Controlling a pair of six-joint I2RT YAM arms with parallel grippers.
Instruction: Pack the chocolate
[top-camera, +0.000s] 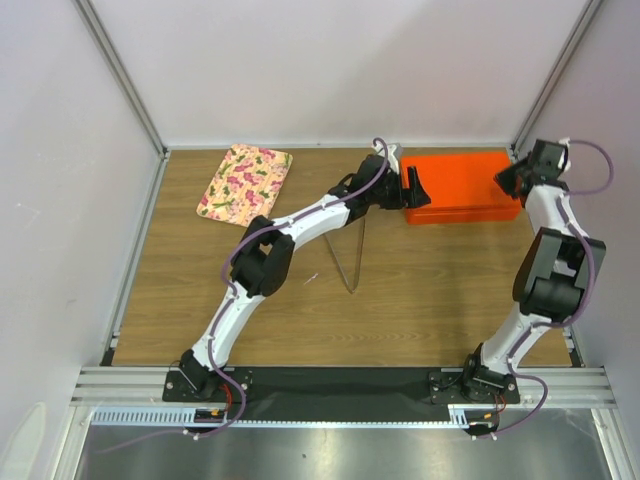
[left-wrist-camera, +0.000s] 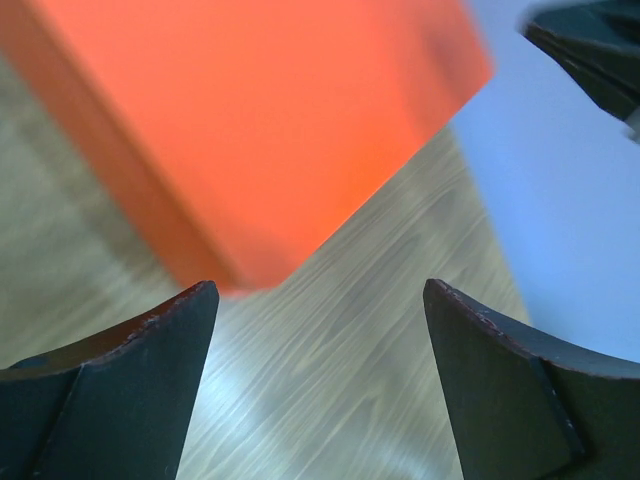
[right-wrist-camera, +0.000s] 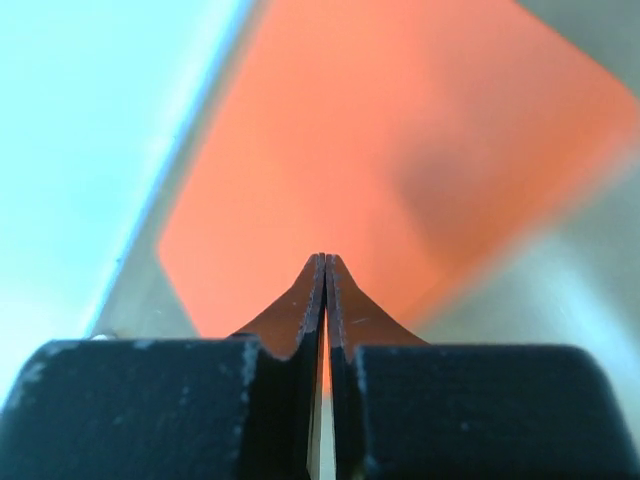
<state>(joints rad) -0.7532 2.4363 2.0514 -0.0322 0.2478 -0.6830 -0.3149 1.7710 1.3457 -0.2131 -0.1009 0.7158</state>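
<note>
So the chocolate isn't visible in any of the views. No brown lumps on the table (top-camera: 420, 300), so it's either inside the shut orange box (top-camera: 460, 185) or somewhere the cameras don't reach, can't say which. The box sits near the far right corner, long side running along the far edge. The left gripper (top-camera: 415, 188) is right at its left end with the jaws spread wide and nothing between them, just bare wood and the box corner ahead in the wrist view. The right gripper (right-wrist-camera: 325, 258) is at the box's right end, fingers pressed tight together, tips over the orange top. A floral tray (top-camera: 245, 180) lies over toward the far left corner, well apart from all this. My worry: with an arm at each end, a push from one side could skid the box into the other gripper or against the far wall. Those closed right fingers could also dent the lid if they press down.
</note>
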